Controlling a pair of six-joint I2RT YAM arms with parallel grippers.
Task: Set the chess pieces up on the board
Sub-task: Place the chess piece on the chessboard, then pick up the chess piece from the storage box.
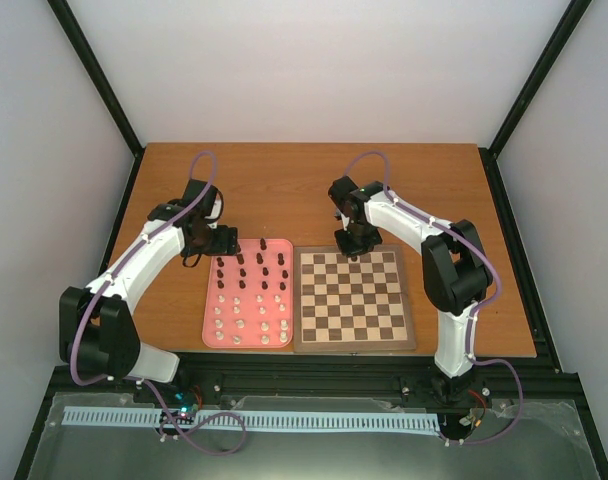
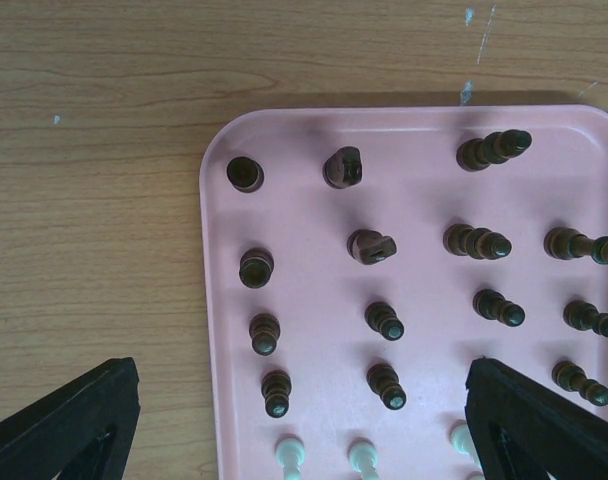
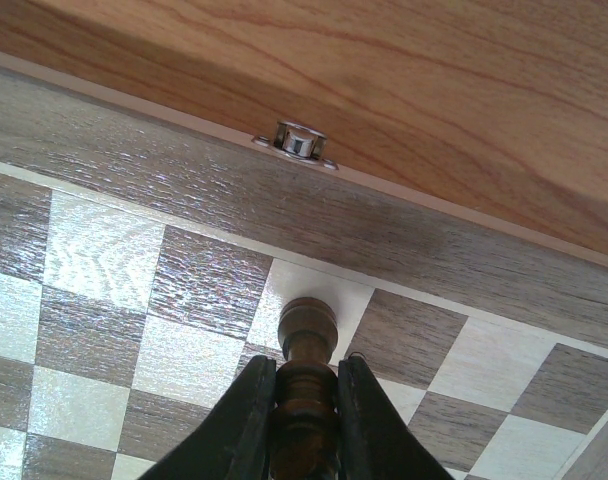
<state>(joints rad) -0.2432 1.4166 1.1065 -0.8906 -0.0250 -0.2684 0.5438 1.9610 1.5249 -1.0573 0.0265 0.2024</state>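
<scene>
The board (image 1: pixel 354 345) lies right of centre on the table. My right gripper (image 1: pixel 353 250) hovers at its far edge, shut on a dark brown chess piece (image 3: pixel 306 325). In the right wrist view that gripper (image 3: pixel 304 385) holds the piece by its stem, its rounded end over a light square (image 3: pixel 314 285) in the board's (image 3: pixel 104 250) outermost row. Dark pieces (image 1: pixel 241 270) and cream pieces (image 1: pixel 242 322) stand in rows on the pink tray (image 1: pixel 209 310). My left gripper (image 1: pixel 218 240) hangs open above the tray's far left corner. Several dark pieces (image 2: pixel 384 322) lie between its spread fingers (image 2: pixel 302 385), which touch none.
The pink tray (image 2: pixel 216 300) sits against the board's left side. A small metal clasp (image 3: pixel 299 140) sticks out of the board's far edge. Bare wooden table (image 1: pixel 314 185) stretches behind both. Black frame posts and white walls surround the table.
</scene>
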